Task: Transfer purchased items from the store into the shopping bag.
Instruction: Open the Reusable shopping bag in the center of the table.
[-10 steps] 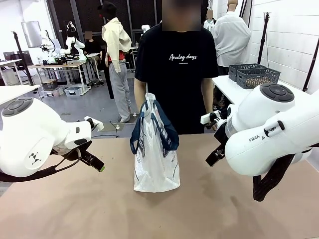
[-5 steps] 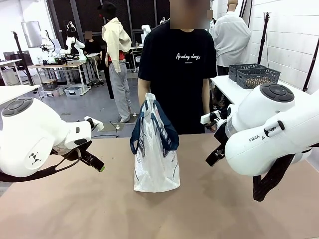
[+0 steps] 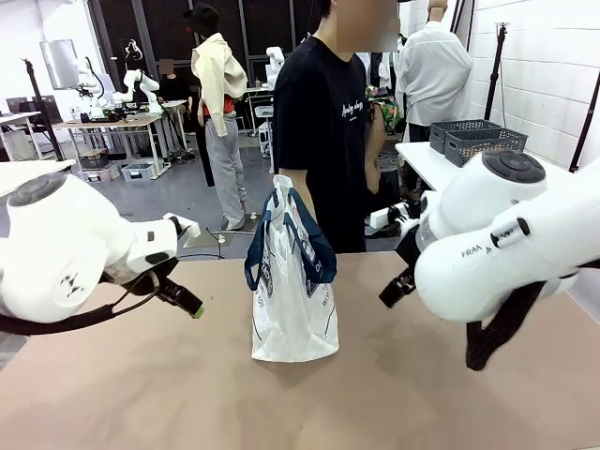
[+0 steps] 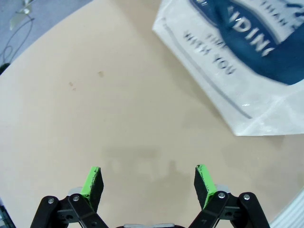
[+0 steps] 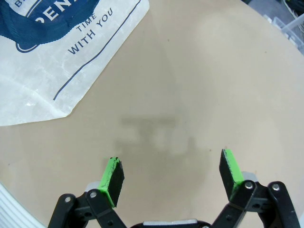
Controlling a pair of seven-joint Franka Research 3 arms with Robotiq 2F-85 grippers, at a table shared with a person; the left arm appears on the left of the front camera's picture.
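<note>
Shopping bag point(image 3: 292, 300): stands upright near the middle of the tabletop point(image 3: 141, 394), between the two arms; the cloudy plastic does not let one tell whether anything lies inside.
Navy straps point(image 3: 314, 248): droop over the bag's mouth and down its sides.
Left hand point(image 3: 187, 305): wide and holding nothing, over bare tabletop near the bag's left side; its wrist view has the bag's corner point(image 4: 247, 71) ahead of the green pads point(image 4: 92, 183).
Right hand point(image 3: 394, 286): also wide and empty, over bare tabletop on the bag's other side, with the printed wall point(image 5: 47, 61) ahead of it in its wrist view.
Person point(image 3: 323, 122): at the far edge behind the bag, turned sideways; one arm hangs near the bag's top, though contact cannot be told.
Baskets point(image 3: 483, 145): two dark grey lattice ones on a white side table point(image 3: 431, 164), well apart from the bag; it cannot be told whether either is the store.
Risk, tipping: the bag looks thin and soft and stands unsupported — a nudge from either arm would likely fold or topple it.
Risk, mouth: with the straps draped across the opening, an item released above it could catch and slide onto the tabletop.
Risk, crowding: both arms flank the bag, so reaching in together could make them collide — or pinch the person's fingers in a handover.
</note>
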